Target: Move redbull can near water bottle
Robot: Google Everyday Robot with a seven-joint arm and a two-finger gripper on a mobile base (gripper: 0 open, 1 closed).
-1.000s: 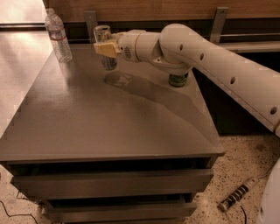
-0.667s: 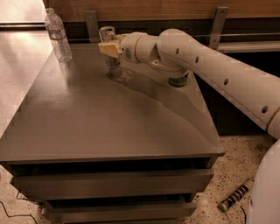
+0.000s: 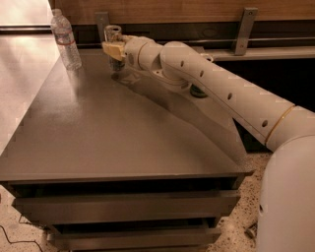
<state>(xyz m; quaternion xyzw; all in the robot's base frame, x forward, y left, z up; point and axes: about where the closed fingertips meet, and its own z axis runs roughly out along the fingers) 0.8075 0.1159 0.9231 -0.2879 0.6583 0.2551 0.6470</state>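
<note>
The white arm point(image 3: 221, 93) reaches across from 4 o'clock to the far edge of the worktop point(image 3: 123, 138), at about 12 o'clock. There the end effector point(image 3: 114, 49), two tan fingers, is closed around the middle of the can point(image 3: 112, 35) and holds it upright. Over the last second the can has travelled a little left and towards the back, so the gap to the bottle point(image 3: 65, 42) is smaller. The bottle has not moved and stands upright at the 11 o'clock corner, at roughly 9 o'clock from the can. The two are near each other but still clearly apart. I cannot tell whether the can's base touches the surface or hangs just above its reflection. To my eye the carry is nearly over: a short further shift to the left and a release should finish it, with care not to knock the light bottle. A green can point(image 3: 198, 91) sits at about 2 o'clock, half hidden behind the arm. The worktop is dark grey with a dull sheen, over drawers point(image 3: 123, 206). Behind it is a wood-panelled wall point(image 3: 172, 10) with metal brackets point(image 3: 244, 29). Below is a speckled floor point(image 3: 241, 221), with a thin cable point(image 3: 15, 241) at 7 o'clock.
</note>
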